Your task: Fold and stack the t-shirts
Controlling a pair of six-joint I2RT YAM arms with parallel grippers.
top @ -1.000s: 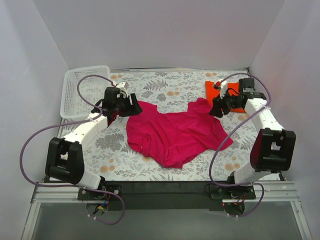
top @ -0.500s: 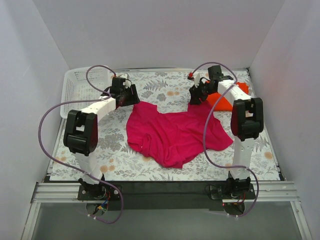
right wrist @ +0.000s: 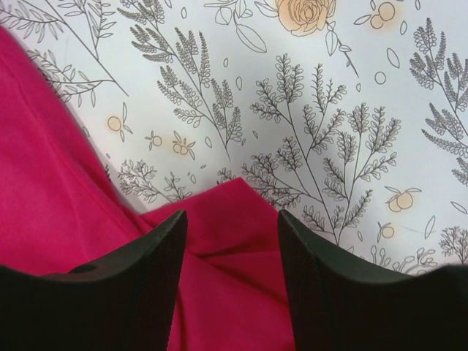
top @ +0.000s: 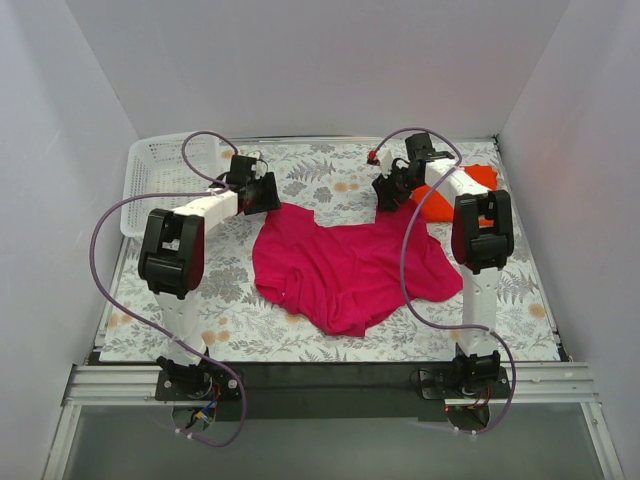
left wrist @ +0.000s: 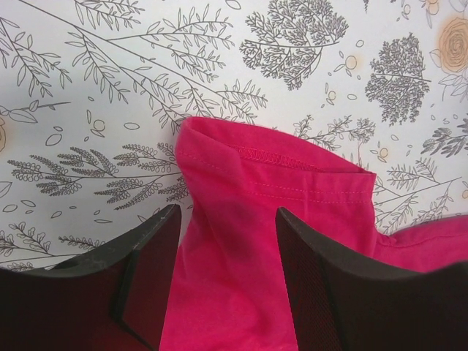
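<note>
The magenta-pink t-shirt (top: 345, 265) lies crumpled and spread in the middle of the floral table cover. The orange-red t-shirt (top: 478, 183) lies as a small folded patch at the back right, partly hidden by the right arm. My left gripper (top: 266, 198) hangs over the pink shirt's back-left corner. In the left wrist view the gripper (left wrist: 228, 223) is open, and the hemmed pink cloth (left wrist: 241, 241) lies between its fingers (left wrist: 150, 267). My right gripper (top: 387, 197) is over the back-right corner. It is open too (right wrist: 232, 223), straddling a creased pink corner (right wrist: 230, 274).
A white perforated basket (top: 160, 180) stands at the back left corner, just left of the left arm. White walls close in the table at the back and on both sides. Purple cables loop above both arms.
Both arms have stretched toward the back of the table. The right gripper left the orange-red shirt and moved left to the pink shirt's corner. The left gripper moved back and its jaws narrowed slightly.
</note>
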